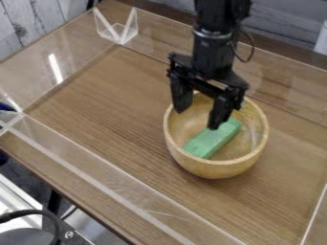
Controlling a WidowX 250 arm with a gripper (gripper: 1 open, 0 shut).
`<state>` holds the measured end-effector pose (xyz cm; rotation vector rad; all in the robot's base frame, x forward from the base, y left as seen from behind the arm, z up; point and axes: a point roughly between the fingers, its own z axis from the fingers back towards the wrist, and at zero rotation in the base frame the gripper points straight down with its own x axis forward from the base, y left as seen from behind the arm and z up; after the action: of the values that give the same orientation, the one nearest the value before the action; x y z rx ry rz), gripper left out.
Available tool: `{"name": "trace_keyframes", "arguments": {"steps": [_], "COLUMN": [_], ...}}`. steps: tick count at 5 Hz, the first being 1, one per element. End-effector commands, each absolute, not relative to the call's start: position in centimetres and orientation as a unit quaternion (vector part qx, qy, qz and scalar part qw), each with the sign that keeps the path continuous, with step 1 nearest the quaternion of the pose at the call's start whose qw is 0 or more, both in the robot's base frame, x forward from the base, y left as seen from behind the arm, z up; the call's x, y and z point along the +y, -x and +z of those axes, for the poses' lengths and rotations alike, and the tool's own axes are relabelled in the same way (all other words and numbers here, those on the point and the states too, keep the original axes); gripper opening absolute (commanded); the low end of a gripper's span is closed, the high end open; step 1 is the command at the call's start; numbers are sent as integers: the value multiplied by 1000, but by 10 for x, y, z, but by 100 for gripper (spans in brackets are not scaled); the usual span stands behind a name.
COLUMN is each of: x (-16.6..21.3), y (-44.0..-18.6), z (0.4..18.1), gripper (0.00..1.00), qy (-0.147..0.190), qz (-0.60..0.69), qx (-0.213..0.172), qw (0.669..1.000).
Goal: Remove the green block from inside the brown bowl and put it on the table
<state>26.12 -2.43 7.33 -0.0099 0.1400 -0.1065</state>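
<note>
Two fingers point(183, 98) wide apart, my gripper point(206, 107) pointing down over bowl point(215, 134). Block point(212, 140) lies flat inside bowl. Best straddle block's narrow sides, avoid rim, then close.

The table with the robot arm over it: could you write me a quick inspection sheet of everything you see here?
Surface: brown wood-grain table, bordered by low clear acrylic walls.
Job's things: green block lies flat inside the brown bowl, not yet on the table.
Clutter: nothing seen on the tabletop besides the bowl.
Grippers: black gripper points down over the far side of the bowl, jaws open, holding nothing; one fingertip overlaps the block's far end, but contact cannot be told.
Cables: black cable looping down the right side of the arm.
Surroundings: clear V-shaped bracket on the far wall; a dark object below the table's near edge, too cropped to identify.
</note>
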Motion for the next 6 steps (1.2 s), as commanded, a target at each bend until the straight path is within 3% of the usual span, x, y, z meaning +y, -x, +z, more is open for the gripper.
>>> {"name": "trace_keyframes", "arguments": {"steps": [1, 3, 4, 6], "x": [-30, -38, -40, -42], "y": [-269, -271, -273, -275], "z": [72, 55, 48, 43], "gripper": [100, 100, 0, 0], "qy": [5, 5, 5, 9], "qz": [-64, -81, -83, -89], "qx": [53, 58, 62, 62], "qw": [997, 995, 995, 994]}}
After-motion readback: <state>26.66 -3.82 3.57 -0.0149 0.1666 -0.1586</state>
